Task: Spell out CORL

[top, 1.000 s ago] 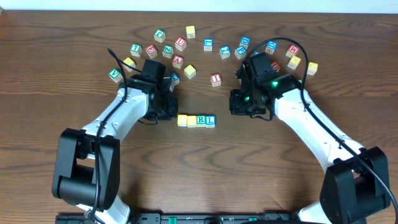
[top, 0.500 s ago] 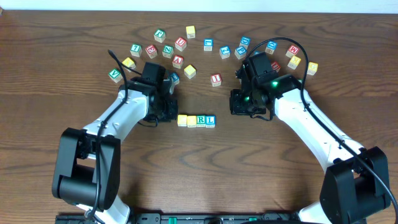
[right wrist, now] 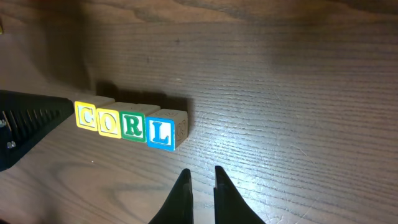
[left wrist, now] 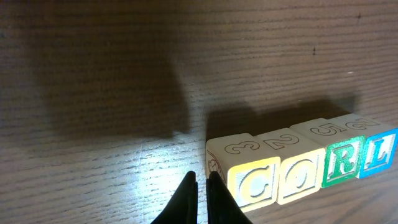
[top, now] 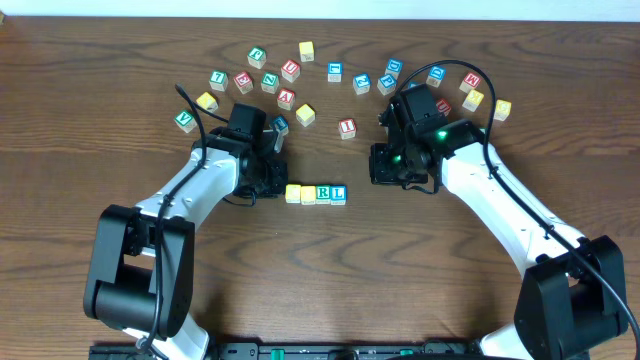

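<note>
Open counter [top: 330, 270] stretches along the near side of the block row [top: 316, 194], and a free gap separates its right end from the right jaws. The left jaws stand just beside the row's left end; scattered blocks [top: 290, 72] crowd the far counter.

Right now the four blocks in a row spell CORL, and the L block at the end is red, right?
Not quite. The row does spell CORL, but the L block at the end is blue, not red. The right wrist view shows it clearly, beside the green R block.
</note>
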Tool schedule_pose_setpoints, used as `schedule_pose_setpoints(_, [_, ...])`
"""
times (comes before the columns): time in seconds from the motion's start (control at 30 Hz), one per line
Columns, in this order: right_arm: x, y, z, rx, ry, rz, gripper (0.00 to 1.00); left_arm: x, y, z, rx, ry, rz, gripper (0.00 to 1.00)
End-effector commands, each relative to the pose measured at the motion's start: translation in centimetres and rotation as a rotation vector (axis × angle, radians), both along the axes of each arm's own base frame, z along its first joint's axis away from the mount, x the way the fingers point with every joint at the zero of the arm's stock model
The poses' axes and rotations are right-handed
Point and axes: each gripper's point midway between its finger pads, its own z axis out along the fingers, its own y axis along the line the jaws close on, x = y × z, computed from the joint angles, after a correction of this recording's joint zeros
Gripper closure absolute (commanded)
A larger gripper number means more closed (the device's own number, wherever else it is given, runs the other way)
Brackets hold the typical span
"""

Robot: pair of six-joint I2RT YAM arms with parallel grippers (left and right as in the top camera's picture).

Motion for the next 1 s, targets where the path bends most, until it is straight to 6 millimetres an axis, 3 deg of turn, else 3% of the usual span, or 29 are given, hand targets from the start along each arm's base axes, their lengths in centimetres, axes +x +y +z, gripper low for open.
schedule_pose_setpoints(0.0, [-0.1,-0.1,-0.5,-0.013,0.009,-0.004,0.92,-0.7,-0.1,-0.7,-0.004,0.023,-0.016,0.92])
schedule_pose_setpoints(0.37, [-0.2,-0.1,-0.5,-0.015,0.012,-0.004,0.92,-1.2,-1.5,-0.7,-0.003,0.02,-0.061,0.93])
schedule_pose_setpoints(0.83, [-0.1,-0.1,-0.5,-0.015,0.007,-0.005,0.94,-1.2,-1.5,-0.7,-0.004,0.018,-0.061,0.93])
schedule_pose_setpoints(0.97, [0.5,-0.3,-0.1,-0.007,-0.013,-0.015,0.95,-0.5,-1.2,0.5,-0.005,0.002,-0.059,0.92])
